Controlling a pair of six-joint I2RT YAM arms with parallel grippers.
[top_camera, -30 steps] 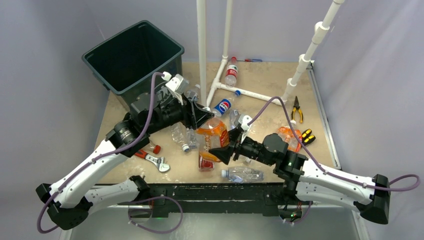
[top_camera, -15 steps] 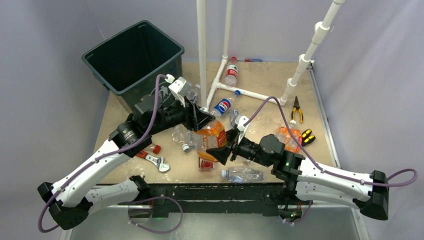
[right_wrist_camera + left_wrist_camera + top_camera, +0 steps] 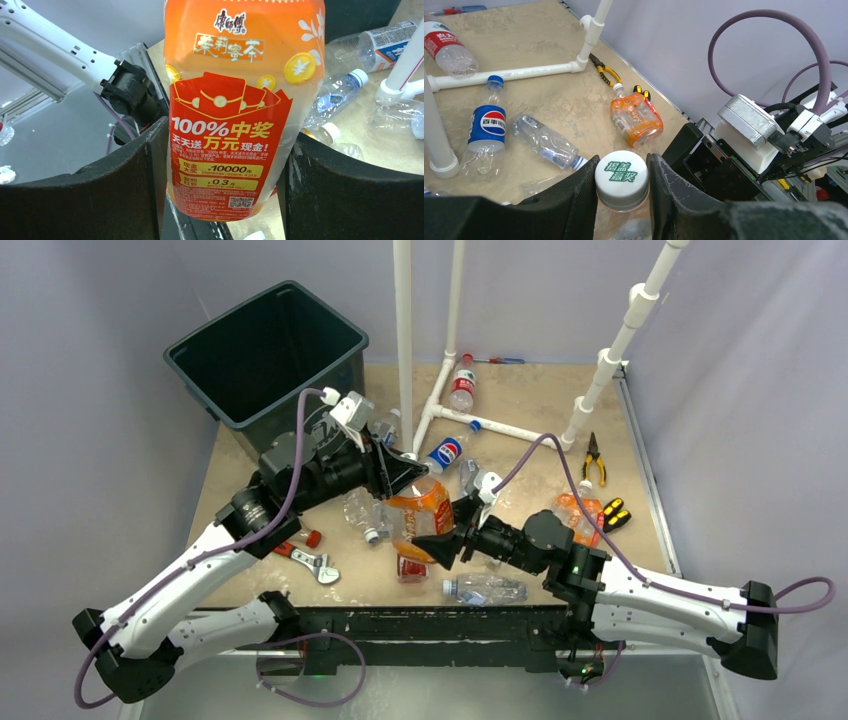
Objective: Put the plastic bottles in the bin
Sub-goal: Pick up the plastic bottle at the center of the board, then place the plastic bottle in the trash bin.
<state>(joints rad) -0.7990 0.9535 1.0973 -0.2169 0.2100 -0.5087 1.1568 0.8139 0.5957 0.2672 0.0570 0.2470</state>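
Front edge: we are seeing a clear bottle (image 3: 485, 588) lying on its side on the worktop (image 3: 520, 400), just beyond the arm bases.
Right hand (image 3: 437, 543): it is gripping the orange bottle (image 3: 422, 508) by its labelled body, with a finger pressing on each side.
Orange bottle: it is standing upright over the middle of the worktop, held between both hands, well apart from the bin (image 3: 265, 350).
Left hand (image 3: 405, 472): it is closing narrowly on the neck, its fingers hugging both sides of the white cap (image 3: 621, 172).
Loose bottles: a crushed bottle (image 3: 577, 510) is lying right of the right hand; a Pepsi bottle (image 3: 447, 452) is lying just beyond the orange bottle; a red-label bottle (image 3: 461, 387) is lying far back, among the white pipes (image 3: 500, 427).
Bin: it is standing open at the far left corner.
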